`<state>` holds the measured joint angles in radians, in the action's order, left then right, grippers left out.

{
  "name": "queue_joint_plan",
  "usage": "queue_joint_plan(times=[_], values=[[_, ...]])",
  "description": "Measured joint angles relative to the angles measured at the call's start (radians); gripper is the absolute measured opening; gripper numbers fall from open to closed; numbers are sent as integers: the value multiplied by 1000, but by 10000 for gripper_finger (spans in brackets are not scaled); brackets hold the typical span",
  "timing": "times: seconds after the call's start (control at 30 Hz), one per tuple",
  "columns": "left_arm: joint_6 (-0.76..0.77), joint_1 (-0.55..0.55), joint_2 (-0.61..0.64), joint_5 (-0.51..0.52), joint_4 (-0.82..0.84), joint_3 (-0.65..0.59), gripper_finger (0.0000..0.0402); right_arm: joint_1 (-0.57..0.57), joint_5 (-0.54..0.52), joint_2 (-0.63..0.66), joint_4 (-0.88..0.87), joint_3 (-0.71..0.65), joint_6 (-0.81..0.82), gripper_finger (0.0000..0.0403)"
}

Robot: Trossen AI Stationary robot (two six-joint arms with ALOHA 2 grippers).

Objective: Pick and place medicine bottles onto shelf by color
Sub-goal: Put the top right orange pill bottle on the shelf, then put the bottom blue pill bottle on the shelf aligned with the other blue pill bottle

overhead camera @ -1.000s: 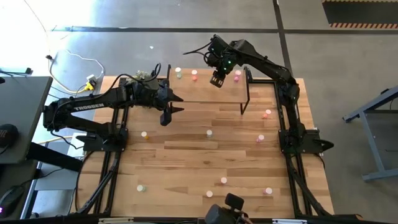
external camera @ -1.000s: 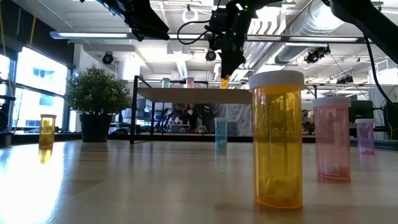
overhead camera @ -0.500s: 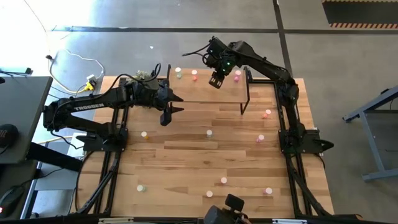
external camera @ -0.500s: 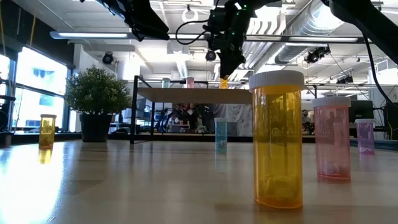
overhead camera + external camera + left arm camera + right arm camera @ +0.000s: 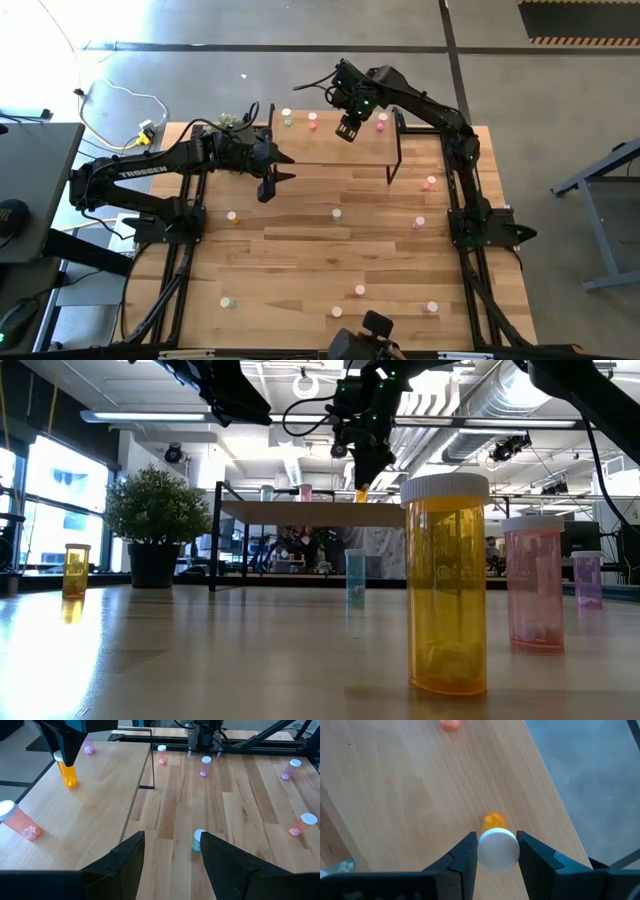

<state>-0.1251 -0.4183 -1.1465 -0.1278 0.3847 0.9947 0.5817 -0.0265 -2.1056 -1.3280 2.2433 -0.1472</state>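
The shelf [image 5: 330, 150] stands at the table's far side, its light wood top [image 5: 90, 810] on black legs. My right gripper [image 5: 347, 130] hangs over the top, shut on an orange medicine bottle [image 5: 67, 772] with a white cap [image 5: 498, 849]. A green bottle [image 5: 287, 119], a pink one [image 5: 313, 120] and a magenta one [image 5: 381, 122] stand upright on the shelf top. My left gripper [image 5: 172, 845] is open and holds nothing, raised over the table near the shelf's left front corner [image 5: 272, 182]. My right gripper pinches the orange bottle at its white cap [image 5: 498, 849], one finger [image 5: 465, 855] on each side. The fingers come steeply from above. The bottle hangs nearly upright below them, its base [image 5: 361, 498] at the shelf top; whether it touches the wood I cannot tell.
Several more bottles stand scattered on the slatted table, among them a green one [image 5: 198, 840] just beyond my left fingers, an orange one [image 5: 232, 215] and pink ones [image 5: 419, 222]. A potted plant [image 5: 155, 525] stands left of the shelf. The shelf's black legs [image 5: 398, 150] frame its right end.
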Motion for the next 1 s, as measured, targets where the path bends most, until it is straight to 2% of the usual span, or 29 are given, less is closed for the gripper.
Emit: queue_joint_plan(times=[0.13, 0.47, 0.7, 1.0], values=[[0, 0, 0, 0, 0, 0, 184, 0, 0, 0, 2, 0, -9, 118], [-1, 0, 0, 0, 0, 0, 184, 1, 0, 0, 24, 0, -18, 159], [-1, 0, 0, 0, 0, 0, 184, 1, -75, 0, 31, 0, -33, 163], [-1, 0, 0, 0, 0, 0, 184, 1, -77, 0, 38, 0, -45, 163]])
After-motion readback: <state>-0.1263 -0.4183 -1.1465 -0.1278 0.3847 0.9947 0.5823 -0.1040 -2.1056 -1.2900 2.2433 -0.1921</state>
